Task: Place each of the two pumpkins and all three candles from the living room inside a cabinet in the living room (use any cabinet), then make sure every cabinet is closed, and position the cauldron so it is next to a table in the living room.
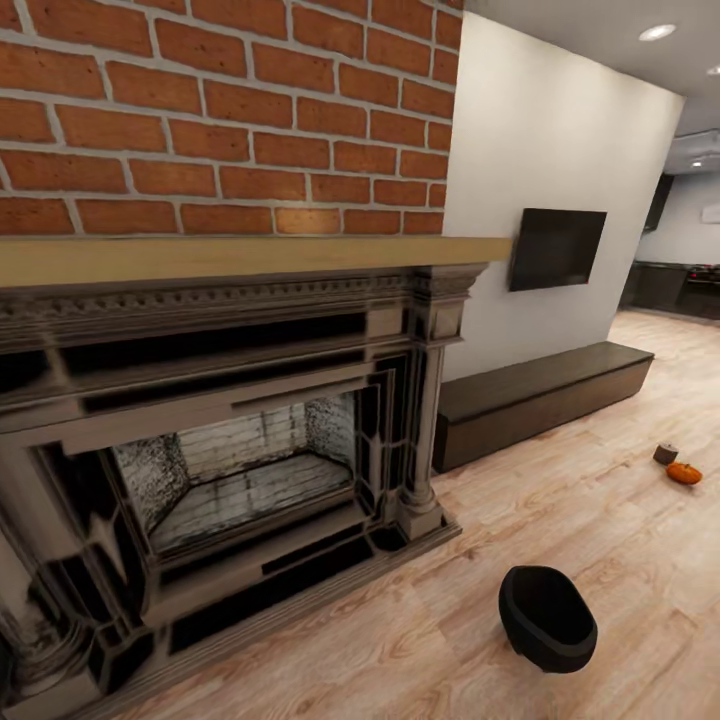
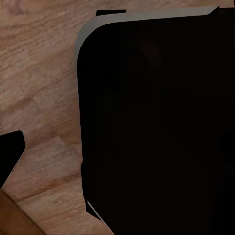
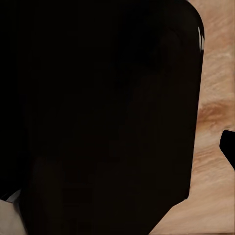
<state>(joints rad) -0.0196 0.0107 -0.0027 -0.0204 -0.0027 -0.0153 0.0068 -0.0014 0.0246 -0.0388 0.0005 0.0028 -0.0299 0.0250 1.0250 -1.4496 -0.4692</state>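
Transit step: drive to the pumpkin [image 1: 684, 473] and candle [image 1: 665, 453] beyond the cauldron [image 1: 546, 617], near the cabinet [image 1: 540, 398]; gripper states can't be told

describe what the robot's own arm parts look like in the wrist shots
In both wrist views a big matte black body with rounded corners hangs over the wood floor. The left one has a thin grey edge along its rim; the right shows a small pale glint. No cables or markings are visible, and the gripper states cannot be told.
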